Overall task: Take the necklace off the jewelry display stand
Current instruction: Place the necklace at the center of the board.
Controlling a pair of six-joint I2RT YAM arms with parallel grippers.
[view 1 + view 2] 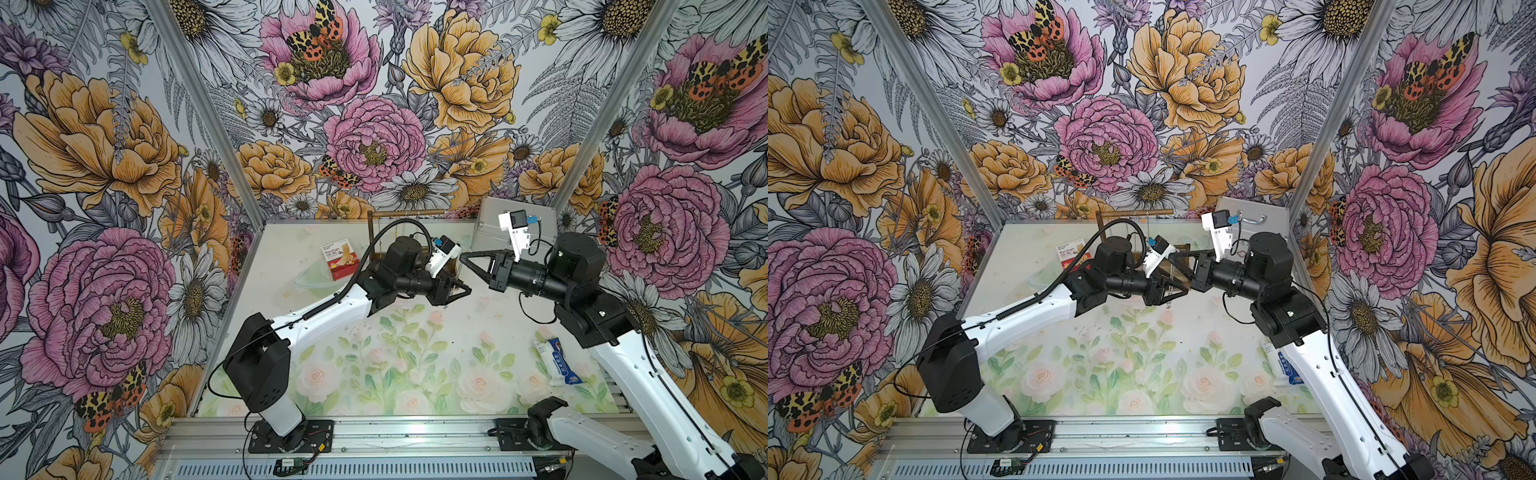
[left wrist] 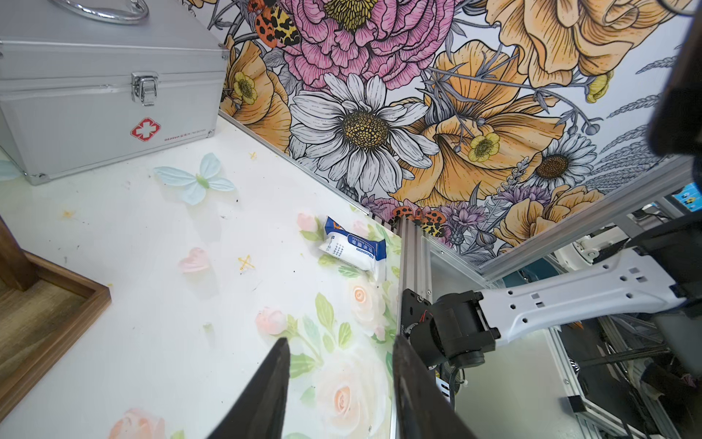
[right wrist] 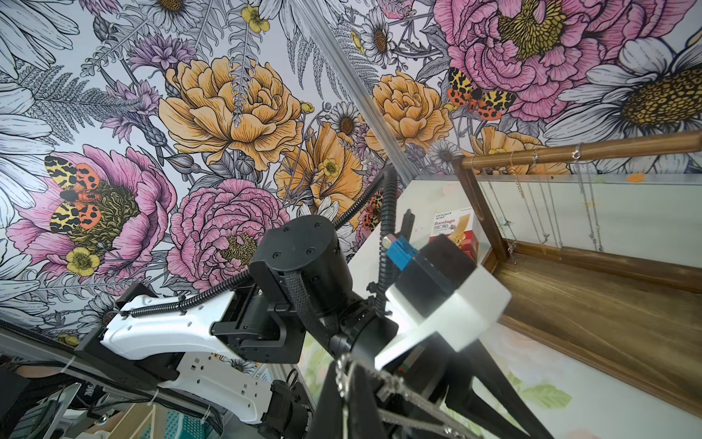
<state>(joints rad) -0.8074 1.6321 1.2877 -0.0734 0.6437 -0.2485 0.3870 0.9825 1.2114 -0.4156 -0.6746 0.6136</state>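
**Step in hand (judgement):** lift-off done; hand-over or set-down pending.

**Findings, left to right**
- Jewelry display stand (image 3: pixel 592 304): upright at the back of the desk (image 1: pixel 291 237), near the middle. Nothing seen lying in the visible part of its tray.
- Left claw (image 2: pixel 340 340): fingers partly apart, neither wide nor closed, nothing seen between them. Poised in front of the stand, just beside the right claw.
- Right claw (image 1: pixel 464 257): clamped tight. Silver necklace (image 3: pixel 343 374) looped over its fingers and apparently pinched there.
- Necklace position: off the top rod (image 3: pixel 626 146) and apart from it, between the two claws, above the desk.

**Next move calls for (judgement):**
- Drawing the necklace away from the stand without catching the hanging chains (image 3: pixel 577 152).
- If passing it across, closing the left claw on an actual strand, not on air. Fine, slack chain: likely to slip or bunch.
- Then lowering onto open desk before letting go.

**Count, left to right**
- Bandage box (image 1: pixel 340 259): one.
- Stand: one.
- Hanging chains on the rod: at least three, perhaps four. Strands too fine to separate with certainty.
- Claws: two.
- Necklace on the claw: one.
- Silver case (image 2: pixel 95 106): one.
- White-and-blue packet (image 2: pixel 355 249): one.
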